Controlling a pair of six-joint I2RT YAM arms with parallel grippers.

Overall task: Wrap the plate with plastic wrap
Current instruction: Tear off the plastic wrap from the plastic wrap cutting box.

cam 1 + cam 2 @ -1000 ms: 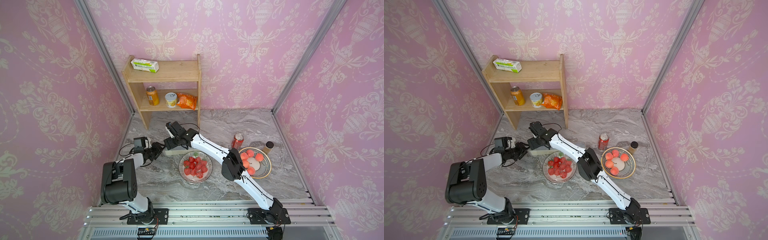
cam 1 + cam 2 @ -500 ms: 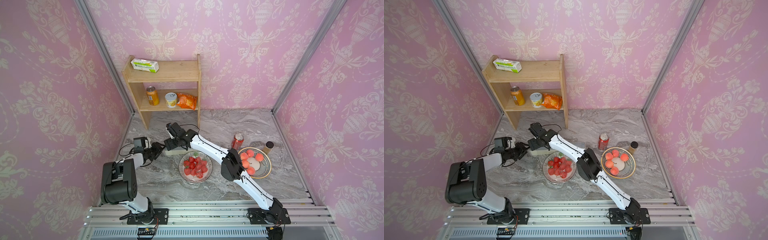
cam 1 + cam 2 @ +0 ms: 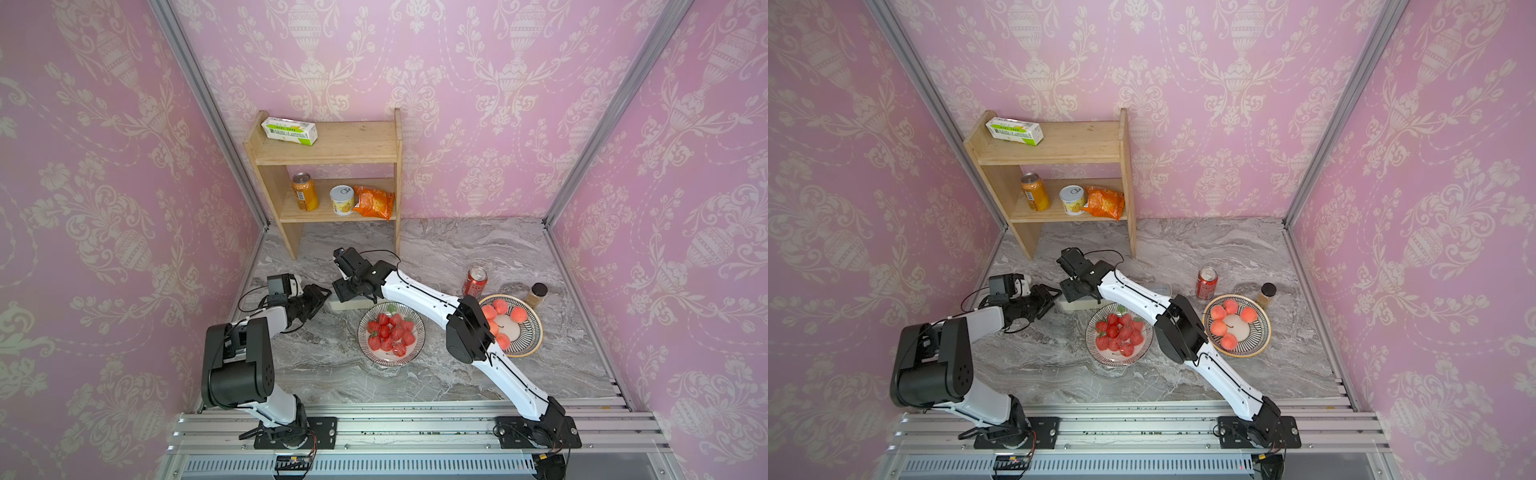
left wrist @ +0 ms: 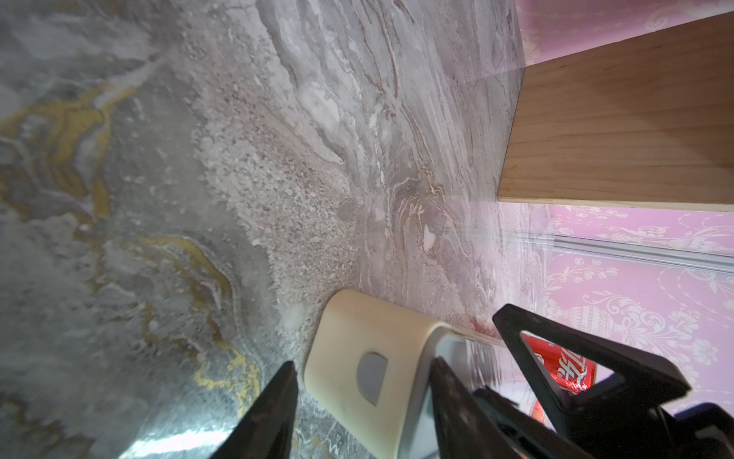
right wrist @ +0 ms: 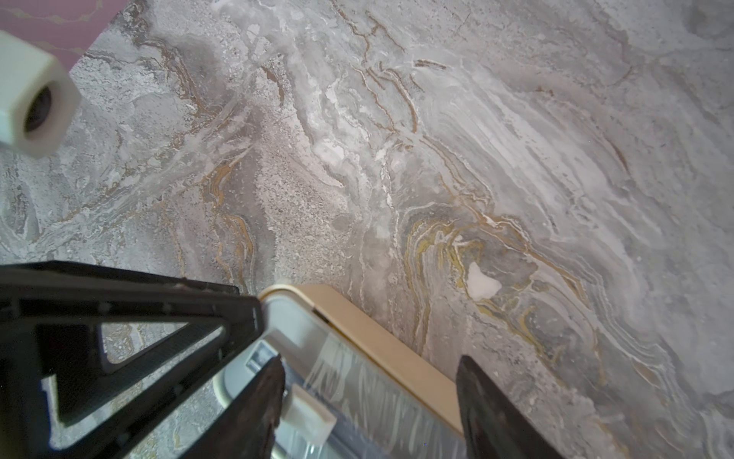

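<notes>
The cream dispenser box (image 3: 347,304) with a grey top lies on the table just behind the plate (image 3: 391,334) of strawberries. Clear crinkly plastic wrap (image 5: 357,381) shows on the box's top. My left gripper (image 4: 363,363) is part open around the box's left end (image 4: 357,349), one finger on each side. My right gripper (image 5: 369,361) hangs over the same end from above and is part shut. One of its fingers is by the small white slider, and the other is clear of the cream side (image 5: 381,341). In both top views the two grippers (image 3: 322,295) (image 3: 1077,291) meet at the box.
A second plate (image 3: 513,326) with peaches sits at the right, with a red can (image 3: 475,281) and a small brown jar (image 3: 536,294) behind it. A wooden shelf (image 3: 332,153) stands at the back left with a green-and-white carton, cans and a snack bag.
Both arms stay at the dispenser box. The right gripper's jaws have narrowed somewhat around it. The left gripper stays as before.
</notes>
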